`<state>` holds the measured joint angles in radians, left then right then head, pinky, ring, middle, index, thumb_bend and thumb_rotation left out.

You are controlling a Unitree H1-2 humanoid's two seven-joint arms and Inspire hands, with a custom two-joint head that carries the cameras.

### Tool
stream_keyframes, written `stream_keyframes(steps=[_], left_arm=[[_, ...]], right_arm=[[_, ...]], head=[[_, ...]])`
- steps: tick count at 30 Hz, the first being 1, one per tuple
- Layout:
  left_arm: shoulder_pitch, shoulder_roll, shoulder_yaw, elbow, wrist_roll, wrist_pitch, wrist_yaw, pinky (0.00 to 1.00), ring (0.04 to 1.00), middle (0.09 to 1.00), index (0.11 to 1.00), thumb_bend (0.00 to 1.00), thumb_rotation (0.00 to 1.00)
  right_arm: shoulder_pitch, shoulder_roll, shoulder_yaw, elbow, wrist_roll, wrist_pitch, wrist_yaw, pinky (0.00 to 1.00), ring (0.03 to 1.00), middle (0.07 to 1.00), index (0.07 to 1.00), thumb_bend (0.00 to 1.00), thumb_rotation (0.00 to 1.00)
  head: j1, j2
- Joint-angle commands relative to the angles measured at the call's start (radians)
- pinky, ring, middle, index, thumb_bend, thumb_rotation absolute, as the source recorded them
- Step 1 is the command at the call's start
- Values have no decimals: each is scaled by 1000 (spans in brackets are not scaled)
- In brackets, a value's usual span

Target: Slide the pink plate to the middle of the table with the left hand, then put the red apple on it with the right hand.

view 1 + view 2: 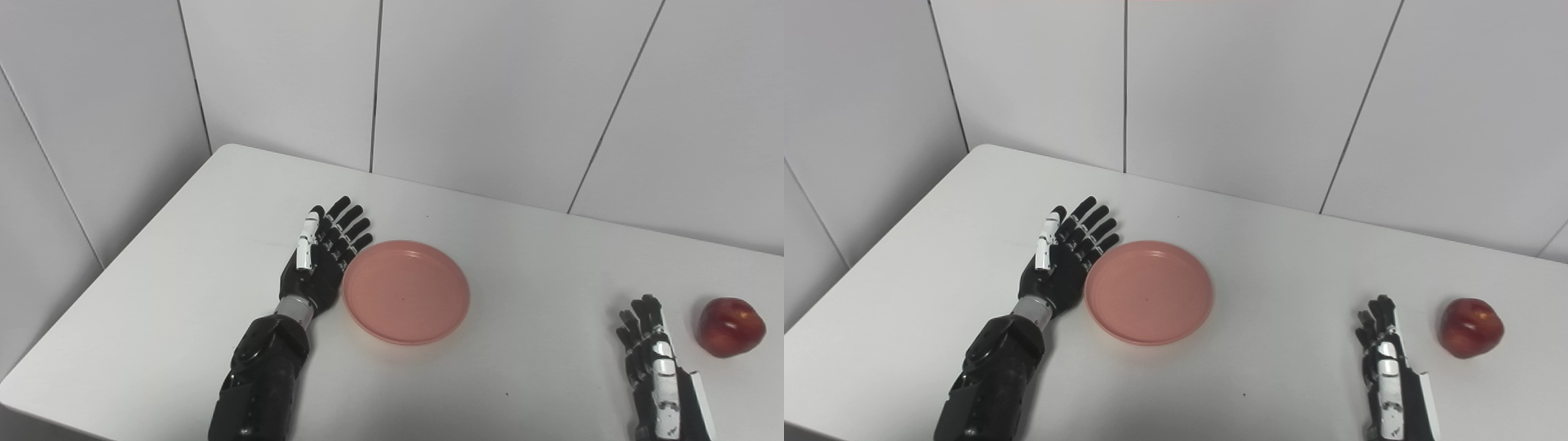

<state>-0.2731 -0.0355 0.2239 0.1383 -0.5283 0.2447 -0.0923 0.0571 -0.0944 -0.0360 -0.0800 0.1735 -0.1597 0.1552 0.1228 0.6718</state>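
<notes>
Plate: I see the pink plate flat on the white worktop, close to the middle, a little toward 9 o'clock.
Left robot hand: my left robot hand lies at the plate's 9 o'clock, fingers straight and spread, holding nothing. Its edge sits right against the rim, the pose I'd use for pushing sideways toward 3 o'clock rather than gripping.
Apple: the red apple stands alone at the plate's 3 o'clock, well apart from it, near the worktop's right side.
Right robot hand: my right robot hand rests just beside the apple at its 8 o'clock, empty, fingers loosely extended, not touching it. I judge it is waiting there for a short reach.
Stage: I judge the slide is nearly finished; the apple is not yet picked.
</notes>
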Motion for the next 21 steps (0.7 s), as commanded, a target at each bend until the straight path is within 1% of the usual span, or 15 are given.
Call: stream_keyframes(steps=[1,4,9,12,15,18,19,21], left_arm=[[-18,-13,-20,-43,8,12,4,875,877,884,869,325,1000],[-14,-23,-33,-61,15,20,6,877,879,886,873,323,1000],[-2,-50,-68,-91,48,34,43,861,870,881,864,315,1000],[2,-65,-78,-114,55,52,60,861,867,875,858,316,1000],[3,-70,-84,-126,53,62,66,869,868,876,858,320,1000],[5,-68,-94,-145,54,79,71,874,870,880,864,323,1000],[6,-68,-96,-150,55,83,73,873,869,880,864,324,1000],[6,-68,-96,-156,53,88,72,871,868,879,863,319,1000]], right_arm=[[27,25,14,15,4,24,-7,998,980,997,1000,375,1000],[25,28,17,10,6,28,-9,994,974,992,1000,377,1000],[23,35,22,-1,-6,35,-21,980,969,982,990,370,1000],[19,38,26,-3,-10,39,-23,976,967,982,992,373,1000],[16,39,31,-4,-8,41,-20,979,968,984,995,365,1000],[13,45,36,-12,-12,50,-22,982,967,986,998,349,1000],[12,46,37,-13,-12,54,-23,982,968,987,998,349,1000],[12,51,41,-21,-18,65,-27,983,969,989,1000,356,1000]], head=[[-9,6],[-15,11],[-36,22],[-55,32],[-73,42],[-112,55],[-112,55],[-138,61]])
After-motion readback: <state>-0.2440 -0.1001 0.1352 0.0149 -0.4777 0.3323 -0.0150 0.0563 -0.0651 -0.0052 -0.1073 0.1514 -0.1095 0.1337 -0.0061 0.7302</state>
